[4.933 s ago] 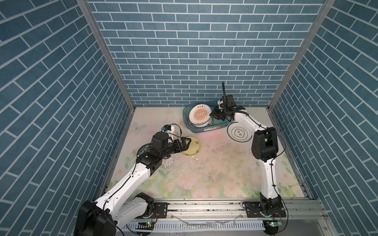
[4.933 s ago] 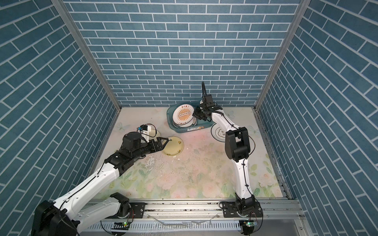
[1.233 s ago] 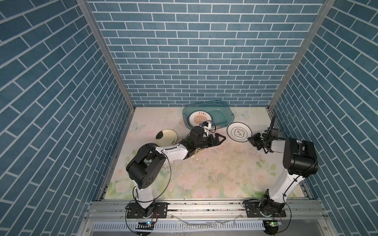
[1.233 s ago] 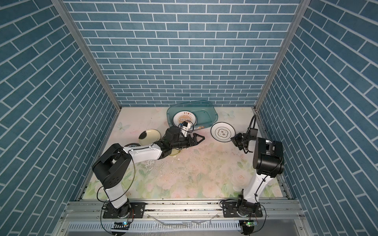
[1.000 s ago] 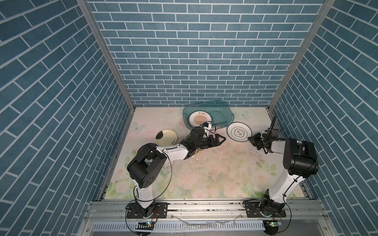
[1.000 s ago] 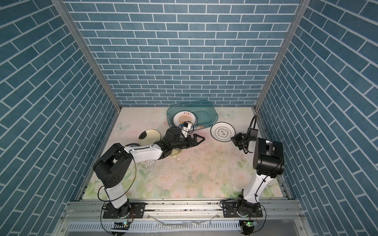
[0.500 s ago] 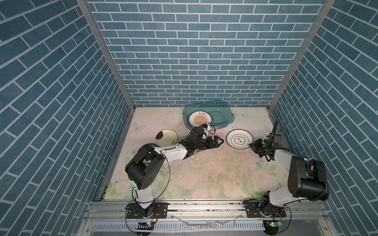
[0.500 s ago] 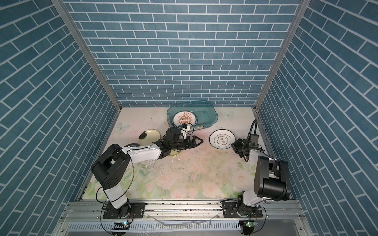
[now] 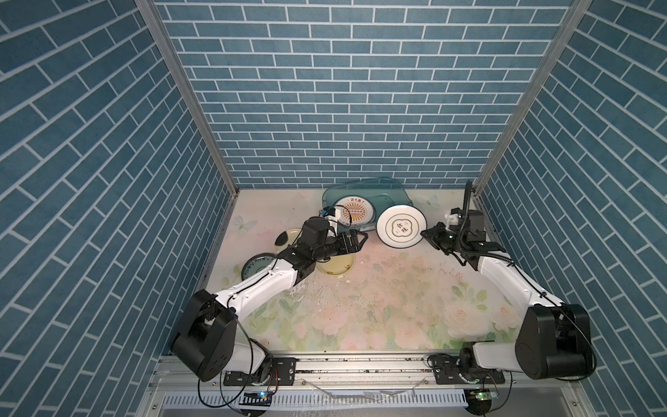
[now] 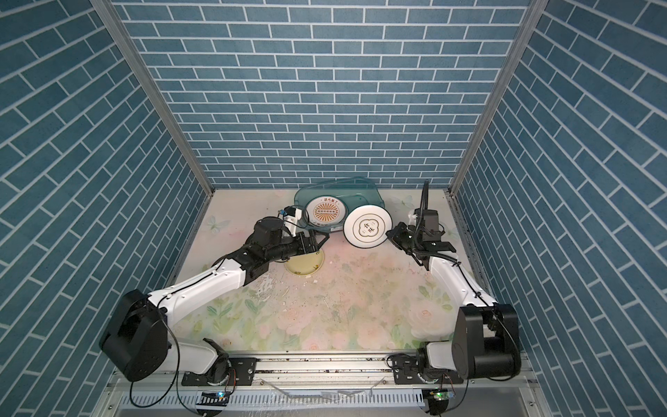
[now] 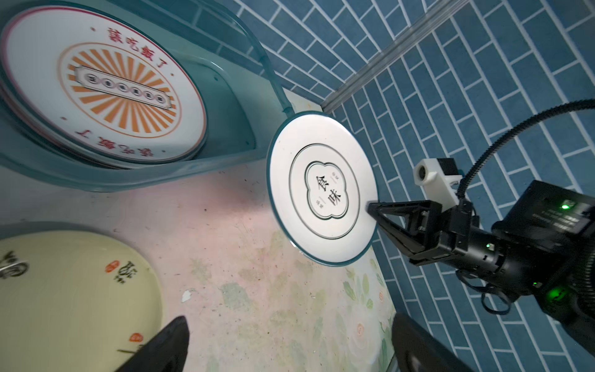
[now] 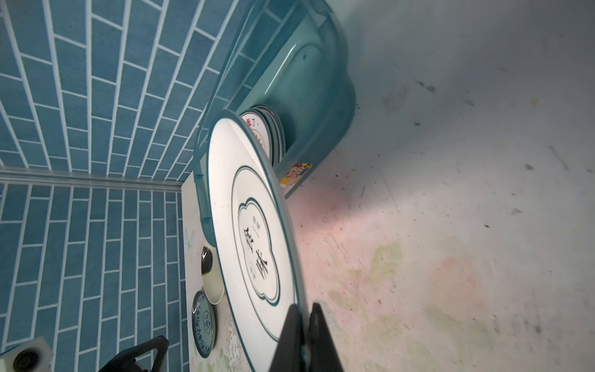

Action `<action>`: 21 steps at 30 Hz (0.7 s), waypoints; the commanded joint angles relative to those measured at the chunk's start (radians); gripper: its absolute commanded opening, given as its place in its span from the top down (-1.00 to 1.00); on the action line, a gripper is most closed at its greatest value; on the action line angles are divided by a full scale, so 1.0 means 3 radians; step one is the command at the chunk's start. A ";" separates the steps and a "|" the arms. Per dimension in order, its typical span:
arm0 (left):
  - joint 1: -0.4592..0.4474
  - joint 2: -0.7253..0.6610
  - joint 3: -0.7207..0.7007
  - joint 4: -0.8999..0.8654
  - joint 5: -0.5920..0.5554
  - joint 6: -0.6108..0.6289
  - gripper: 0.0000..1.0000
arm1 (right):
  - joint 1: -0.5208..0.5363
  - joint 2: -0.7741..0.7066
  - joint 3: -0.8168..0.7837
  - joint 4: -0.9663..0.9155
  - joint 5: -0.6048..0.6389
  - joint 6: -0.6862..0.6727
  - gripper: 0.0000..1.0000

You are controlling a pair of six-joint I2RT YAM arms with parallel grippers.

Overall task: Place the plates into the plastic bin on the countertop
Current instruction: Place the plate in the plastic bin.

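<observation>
Two arms reach over the floral table (image 9: 361, 307).

Right hand (image 9: 426, 233): fingers pressed together, pinching the rim of the white plate (image 9: 400, 226). The right wrist view shows the rim caught between the two fingertips (image 12: 291, 322). The plate has a dark green rim and dark lettering in a lobed frame. It is held steeply tilted, with its face turned toward the left arm. In both top views it sits at the near right corner of the plastic bin (image 9: 361, 180), overlapping that corner. I cannot tell whether plate and bin touch.

Left hand (image 9: 359, 241): fingers spread wide, holding nothing. It hangs above the far edge of the yellow plate (image 9: 337, 265), which lies flat on the table and is partly hidden under the arm. The hand points toward the white plate, and the two are apart.

Bin: translucent teal, at the back of the table against the brick wall. Inside, toward its left end, a sunburst plate (image 9: 355, 213) with orange rays and red lettering tops a stack (image 12: 278, 138) of several plates. A label sticker shows on the outer wall in the right wrist view.

Left side of table: a cream plate (image 9: 287, 238) with a dark patch and a teal patterned plate (image 9: 256, 265) lie flat near each other, both outside the bin.
</observation>
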 commanded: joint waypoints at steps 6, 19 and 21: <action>0.0144 -0.0429 -0.0168 -0.0635 -0.0504 0.0357 -0.99 | 0.0376 0.0849 0.0942 -0.0074 0.0083 -0.0189 1.00; 0.0304 -0.0752 -0.0391 -0.0623 -0.0509 0.0285 -0.99 | 0.0688 0.2088 0.2206 -0.0074 0.0005 -0.0047 1.00; 0.0314 -0.0758 -0.0408 -0.0621 -0.0502 0.0272 -0.99 | 0.0709 0.2208 0.2329 -0.0074 -0.0012 -0.0011 1.00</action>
